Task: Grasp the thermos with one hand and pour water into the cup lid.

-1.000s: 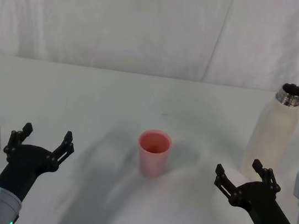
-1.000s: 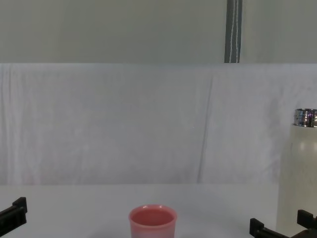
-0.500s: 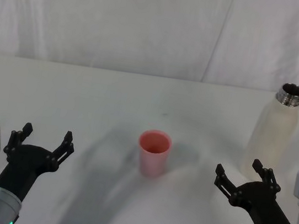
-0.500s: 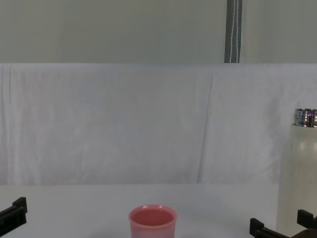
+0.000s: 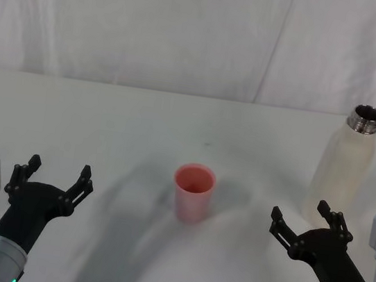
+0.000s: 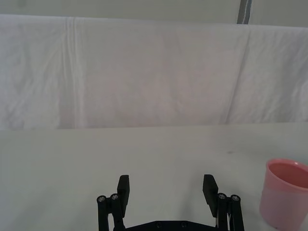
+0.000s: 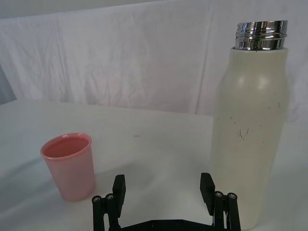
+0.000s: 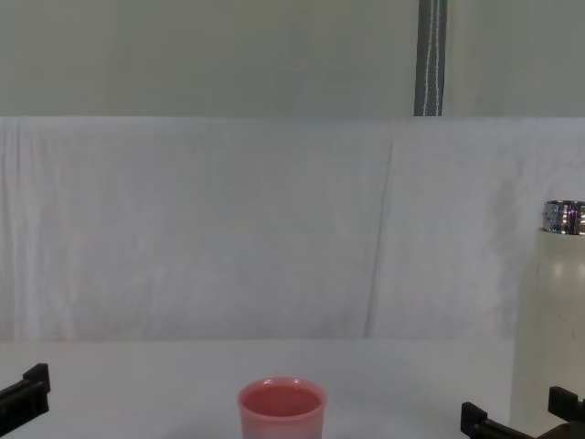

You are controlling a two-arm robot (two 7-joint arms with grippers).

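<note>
The cream-white thermos (image 5: 343, 165) stands upright at the right of the table, its steel neck uncapped; it rises tall in the right wrist view (image 7: 250, 130) and at the chest view's right edge (image 8: 553, 320). The pink cup lid (image 5: 193, 192) sits upright mid-table, mouth up (image 7: 70, 166) (image 6: 285, 192) (image 8: 281, 409). My right gripper (image 5: 306, 225) is open, low on the table just in front of the thermos, apart from it (image 7: 163, 188). My left gripper (image 5: 55, 176) (image 6: 167, 188) is open at the near left, well left of the cup lid.
The table (image 5: 106, 122) is bare and white, and a white cloth backdrop (image 5: 190, 29) hangs along its far edge. A grey pole (image 8: 430, 55) rises behind the backdrop.
</note>
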